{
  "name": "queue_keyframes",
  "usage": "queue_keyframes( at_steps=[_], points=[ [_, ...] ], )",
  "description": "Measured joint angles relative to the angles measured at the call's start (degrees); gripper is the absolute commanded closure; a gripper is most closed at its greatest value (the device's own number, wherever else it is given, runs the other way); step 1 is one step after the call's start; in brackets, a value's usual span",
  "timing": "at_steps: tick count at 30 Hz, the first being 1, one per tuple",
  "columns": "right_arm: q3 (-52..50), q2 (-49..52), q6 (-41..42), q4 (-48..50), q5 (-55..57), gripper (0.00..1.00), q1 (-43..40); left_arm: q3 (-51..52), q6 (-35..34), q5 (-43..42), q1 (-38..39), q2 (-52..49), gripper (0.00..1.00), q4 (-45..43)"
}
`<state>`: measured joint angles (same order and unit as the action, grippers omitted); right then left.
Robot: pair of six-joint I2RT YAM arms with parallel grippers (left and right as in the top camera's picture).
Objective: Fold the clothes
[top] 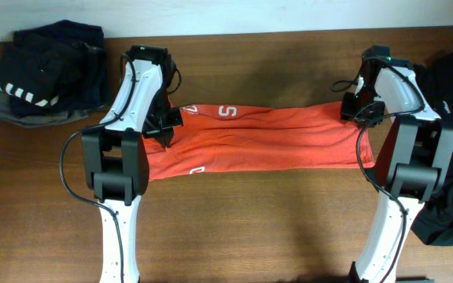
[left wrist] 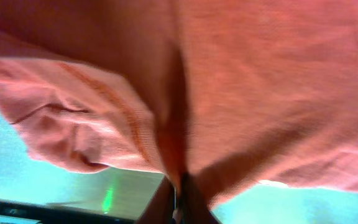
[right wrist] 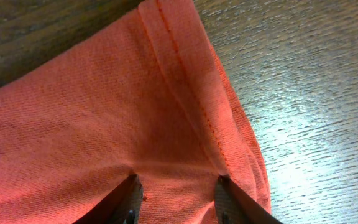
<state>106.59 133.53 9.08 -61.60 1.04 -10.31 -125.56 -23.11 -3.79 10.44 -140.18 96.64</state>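
The orange-red cotton T-shirt [top: 266,137] is stretched across the middle of the brown wooden surface [top: 250,224], one end clamped between the left fingers [left wrist: 191,205], while the right fingers [right wrist: 124,200] stand apart at its other hem.

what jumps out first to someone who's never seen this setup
The orange-red T-shirt, stretched in a long band across the middle of the wooden table. The left hand pinches its left end, while the right hand rests on its right end with jaws apart. A dark striped pile sits at the table's far left corner.
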Motion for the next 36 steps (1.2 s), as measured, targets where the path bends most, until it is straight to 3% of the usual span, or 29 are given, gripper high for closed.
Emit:
queue_keyframes(
  at_steps=[1, 2, 3, 6, 14, 17, 19, 23, 25, 27, 29, 32, 36],
  points=[
    [0.00, 0.00, 0.00, 0.00, 0.00, 0.57, 0.00, 0.22, 0.00, 0.79, 0.00, 0.00, 0.66, 0.02],
    [0.00, 0.00, -0.02, -0.02, 0.00, 0.57, 0.00, 0.22, 0.37, 1.68, -0.02, 0.00, 0.39, 0.00],
    [0.00, 0.00, 0.00, -0.02, 0.00, 0.57, 0.00, 0.22, 0.59, 2.12, -0.02, 0.00, 0.18, 0.02],
    [0.00, 0.00, -0.02, -0.02, 0.00, 0.57, 0.00, 0.22, 1.51, 2.97, -0.02, 0.00, 0.08, 0.00],
    [0.00, 0.00, 0.00, 0.00, -0.02, 0.57, -0.02, -0.70, 3.28, 5.57, -0.02, 0.00, 0.08, -0.02],
    [0.00, 0.00, -0.02, -0.02, -0.48, 0.53, -0.13, -5.07, 3.63, 6.54, -0.07, 0.00, 0.08, 0.04],
    [0.00, -0.07, -0.07, -0.02, -1.97, 0.53, -0.59, -9.03, 4.11, 6.95, -0.07, 0.00, 0.01, -0.52],
    [0.76, -0.07, 0.00, -1.16, -5.25, 0.46, -1.81, -14.97, 5.66, 6.95, -0.07, 0.26, 0.01, -5.62],
    [2.36, 0.44, -0.57, -3.93, -7.04, 0.36, -2.62, -15.32, 6.10, 5.25, -0.07, 0.37, 0.01, -8.22],
    [5.38, 1.25, -2.64, -8.44, -9.44, 0.17, -3.76, -14.84, 6.32, 3.85, -0.07, 0.37, 0.01, -10.01],
    [10.36, 1.86, -6.01, -13.42, -11.76, 0.07, -5.55, -13.33, 6.54, 2.45, -0.04, 0.37, 0.01, -12.57],
    [16.31, 2.05, -10.78, -18.86, -13.31, 0.00, -7.89, -11.28, 6.71, 1.64, 0.09, 0.37, 0.01, -14.80],
    [19.06, 2.05, -18.49, -21.84, -14.43, 0.01, -11.87, -9.60, 6.71, 1.05, 0.46, 0.35, 0.01, -15.37]
  ],
)
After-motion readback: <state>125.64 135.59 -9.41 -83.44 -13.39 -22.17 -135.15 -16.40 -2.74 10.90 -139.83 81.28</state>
